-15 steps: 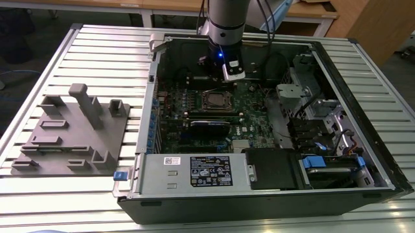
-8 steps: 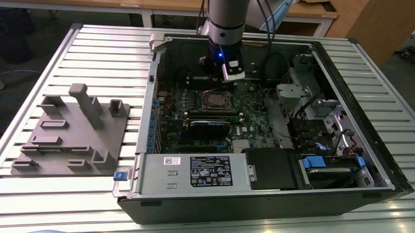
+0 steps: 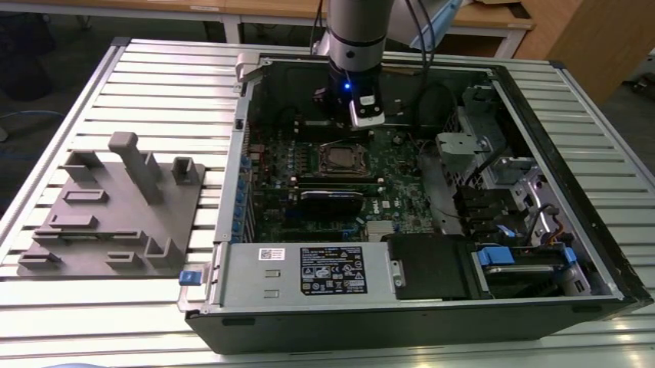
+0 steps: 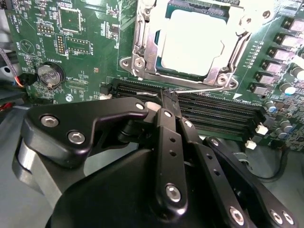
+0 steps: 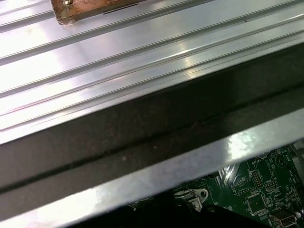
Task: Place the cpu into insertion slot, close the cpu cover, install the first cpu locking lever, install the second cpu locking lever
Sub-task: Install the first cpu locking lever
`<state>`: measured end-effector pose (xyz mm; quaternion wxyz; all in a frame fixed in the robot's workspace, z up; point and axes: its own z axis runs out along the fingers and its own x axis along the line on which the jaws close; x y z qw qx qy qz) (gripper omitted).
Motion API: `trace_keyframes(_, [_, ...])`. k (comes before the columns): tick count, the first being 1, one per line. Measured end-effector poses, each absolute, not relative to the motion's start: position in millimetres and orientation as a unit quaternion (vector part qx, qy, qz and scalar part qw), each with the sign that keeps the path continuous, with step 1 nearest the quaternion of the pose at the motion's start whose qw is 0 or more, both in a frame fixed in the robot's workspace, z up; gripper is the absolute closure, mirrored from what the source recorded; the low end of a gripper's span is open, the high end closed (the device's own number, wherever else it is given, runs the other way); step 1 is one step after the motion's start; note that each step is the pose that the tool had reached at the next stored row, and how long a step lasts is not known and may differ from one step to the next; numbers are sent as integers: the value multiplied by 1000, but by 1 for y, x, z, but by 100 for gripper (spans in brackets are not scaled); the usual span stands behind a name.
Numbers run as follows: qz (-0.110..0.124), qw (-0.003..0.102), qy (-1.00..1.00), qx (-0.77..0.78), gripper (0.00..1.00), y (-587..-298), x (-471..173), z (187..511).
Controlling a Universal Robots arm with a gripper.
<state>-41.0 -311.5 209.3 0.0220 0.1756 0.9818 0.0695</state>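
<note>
The cpu (image 4: 192, 40), a silver-grey square, lies in the insertion slot (image 3: 343, 158) on the green motherboard. The cpu cover (image 4: 145, 40), a silvery frame, lies down around it. A thin wire locking lever (image 4: 202, 88) runs along the socket edge nearest the gripper. My gripper (image 4: 168, 95) is shut, its black fingers (image 4: 166, 123) pressed together with their tips right at the lever's end. Whether they pinch the wire I cannot tell. In the exterior view the gripper (image 3: 366, 116) hangs inside the open computer case just behind the socket.
Black memory slots (image 4: 213, 110) lie under the fingertips, a coin battery (image 4: 50, 74) to one side. A black expansion card (image 3: 333, 198), the power supply (image 3: 307, 270) and drive bays (image 3: 492, 176) crowd the case. A grey fixture (image 3: 113, 207) stands on the slatted table (image 5: 95, 57).
</note>
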Motion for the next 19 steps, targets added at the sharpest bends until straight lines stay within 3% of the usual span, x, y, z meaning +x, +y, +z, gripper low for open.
trace_keyframes(3, [70,27,982,175,90,-312,-41,208])
trace_keyframes(19, [69,31,975,210,90,-309,-41,205])
